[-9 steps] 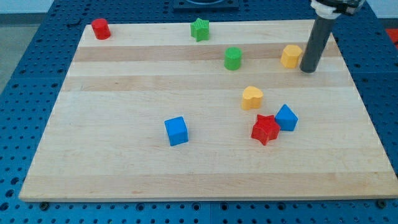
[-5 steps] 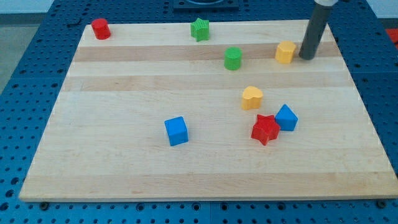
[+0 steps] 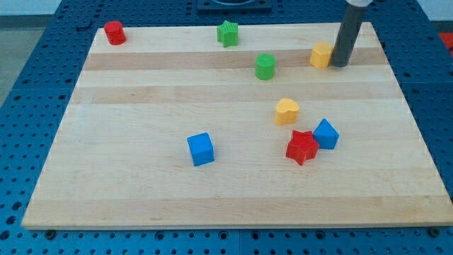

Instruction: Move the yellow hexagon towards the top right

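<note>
1. Where the dark rod comes down from the view's top right, my tip (image 3: 340, 65) rests on the wooden surface (image 3: 141, 191), touching or all but touching the yellow hexagon (image 3: 321, 54).
2. That hexagon lies just to the tip's left in the view, near the surface's top right corner.
3. As a plain rod, the tool has no jaws to open or close and it holds nothing; it only stands against the hexagon's right side.
4. Further to the tip's left, and level with it, stands the green cylinder (image 3: 265, 66).
5. Up and left of the tip, near the top edge, sits the green star (image 3: 227, 33).
6. Far to the tip's left, at the top left corner, is the red cylinder (image 3: 114, 32).
7. Below the tip and somewhat left lies the yellow heart (image 3: 287, 111).
8. Lower still, nearly straight below the tip, the blue block (image 3: 325, 134) touches the red star (image 3: 302, 147), which lies on its left.
9. Well down and left of the tip, apart from everything else, sits the blue cube (image 3: 201, 149).
</note>
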Robot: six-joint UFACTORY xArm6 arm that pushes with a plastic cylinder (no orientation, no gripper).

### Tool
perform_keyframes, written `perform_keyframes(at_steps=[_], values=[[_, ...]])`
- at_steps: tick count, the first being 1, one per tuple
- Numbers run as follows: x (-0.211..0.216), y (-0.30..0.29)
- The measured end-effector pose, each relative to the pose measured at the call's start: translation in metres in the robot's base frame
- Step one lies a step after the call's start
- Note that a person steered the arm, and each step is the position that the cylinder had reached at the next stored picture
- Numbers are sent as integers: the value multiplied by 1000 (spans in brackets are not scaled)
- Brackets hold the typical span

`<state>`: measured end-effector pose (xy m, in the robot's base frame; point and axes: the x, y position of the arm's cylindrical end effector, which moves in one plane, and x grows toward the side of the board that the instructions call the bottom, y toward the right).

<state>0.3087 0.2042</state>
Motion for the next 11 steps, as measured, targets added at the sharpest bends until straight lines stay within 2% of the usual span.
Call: perform_keyframes(at_steps=[1, 3, 4, 5, 6, 7, 8, 11], values=[[-2, 8], [43, 6], [42, -15], [27, -45], [3, -49], [-22, -13], [-32, -3], [-55, -3]])
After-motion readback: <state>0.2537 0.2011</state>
